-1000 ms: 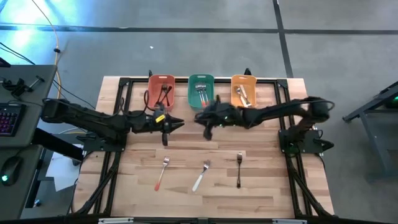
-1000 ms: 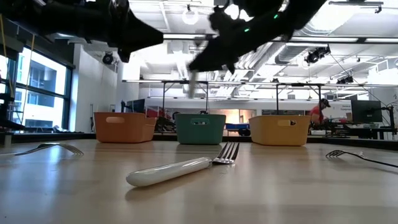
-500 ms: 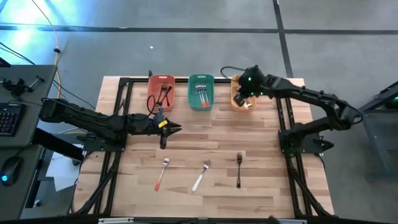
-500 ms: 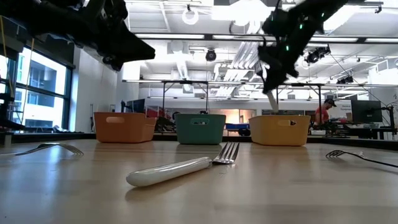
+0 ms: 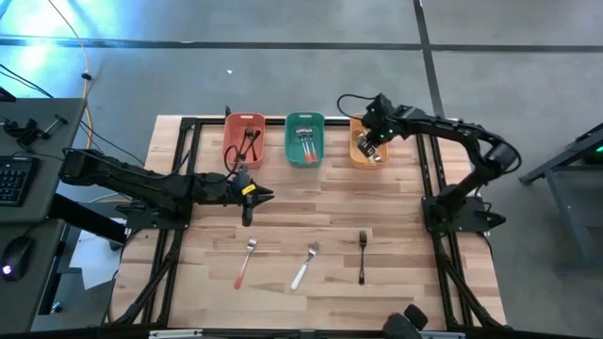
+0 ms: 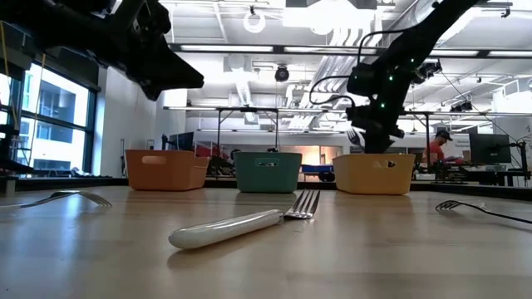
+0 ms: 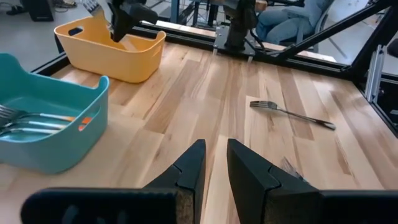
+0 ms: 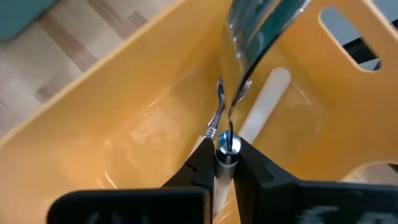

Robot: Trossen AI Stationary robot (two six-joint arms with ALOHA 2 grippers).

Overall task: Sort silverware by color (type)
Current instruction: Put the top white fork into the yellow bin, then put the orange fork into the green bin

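My right gripper (image 5: 370, 149) hangs over the orange bin (image 5: 358, 122), shut on a piece of silverware whose metal head (image 8: 261, 25) stands up past the fingers. A white handle (image 8: 264, 99) lies inside that bin. My left gripper (image 5: 260, 195) hovers over the table in front of the red bin (image 5: 233, 127), its fingers (image 7: 198, 163) a narrow gap apart and holding nothing. Three forks lie flat on the near half of the table: a red-handled one (image 5: 245, 262), a white-handled one (image 5: 304, 266) and a black-handled one (image 5: 362, 256). My right gripper pinches the silverware between its two fingertips at the metal neck (image 8: 224, 147), just below the head. The fingers come from above, slanting down into the orange bin. The piece is being lowered into the bin, head up; its handle is hidden below the fingers.
The green bin (image 5: 292, 151) holds several utensils, and the red bin holds dark-handled ones. All three bins stand in a row along the far edge. A black frame borders the table. A person (image 6: 432, 148) is in the room far behind it.
My right gripper has swung from the table's middle, in front of the green bin, toward the far right edge and come down over the orange bin. It has stayed shut on the white-handled piece, which was carried along through the air.
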